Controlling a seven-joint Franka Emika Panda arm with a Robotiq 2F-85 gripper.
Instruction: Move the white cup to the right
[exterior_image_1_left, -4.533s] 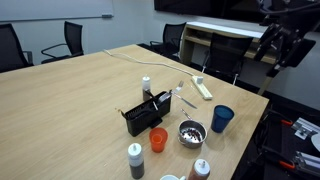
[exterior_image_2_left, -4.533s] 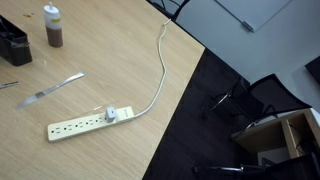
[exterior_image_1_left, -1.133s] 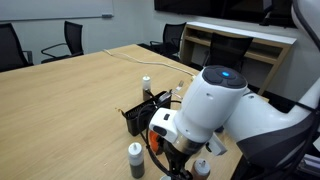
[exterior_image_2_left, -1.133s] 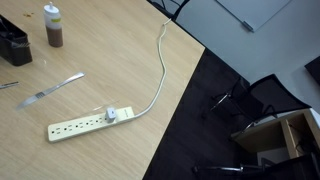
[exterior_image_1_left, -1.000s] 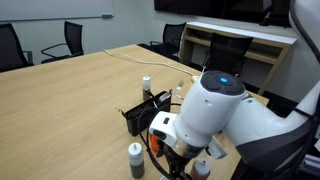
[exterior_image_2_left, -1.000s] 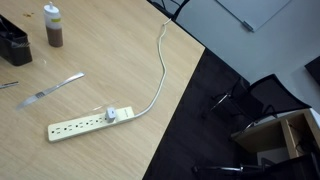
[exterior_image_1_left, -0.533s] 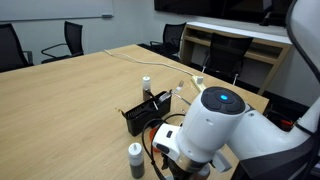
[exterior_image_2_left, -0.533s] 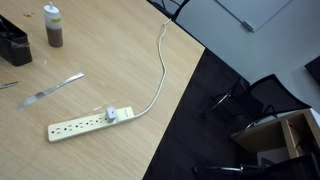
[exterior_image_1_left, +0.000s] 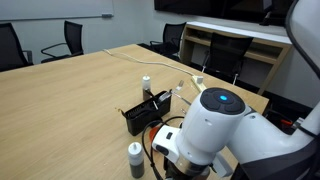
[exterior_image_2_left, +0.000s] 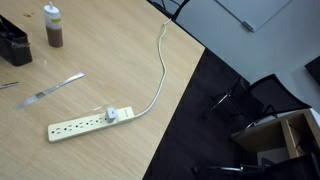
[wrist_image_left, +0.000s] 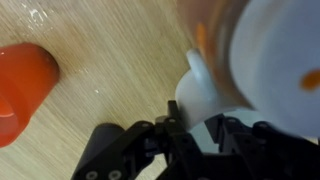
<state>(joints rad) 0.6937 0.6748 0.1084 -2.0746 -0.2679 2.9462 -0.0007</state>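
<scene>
In the wrist view the white cup (wrist_image_left: 200, 95) sits between the black fingers of my gripper (wrist_image_left: 200, 126). A gap still shows between the fingers at its rim, so the gripper is not shut on it. The orange cup (wrist_image_left: 20, 85) lies on the wood to the left. A big blurred white and orange bottle top (wrist_image_left: 275, 55) fills the right, close to the camera. In an exterior view my arm's bulky white body (exterior_image_1_left: 215, 125) bends low over the near table edge. It hides the gripper and the cups there. The blue cup shows in no view.
A black organizer (exterior_image_1_left: 138, 117) and a white-capped bottle (exterior_image_1_left: 146, 88) stand behind the arm, and a grey bottle (exterior_image_1_left: 135, 160) stands beside it. Further along the table (exterior_image_2_left: 110, 60) lie a power strip (exterior_image_2_left: 90, 122) with its cable (exterior_image_2_left: 160, 70), a knife (exterior_image_2_left: 55, 88) and a brown bottle (exterior_image_2_left: 52, 27).
Over the last second the arm's body sank lower and shifted a little to the right by the near table edge. It has hardly moved in the last half second.
</scene>
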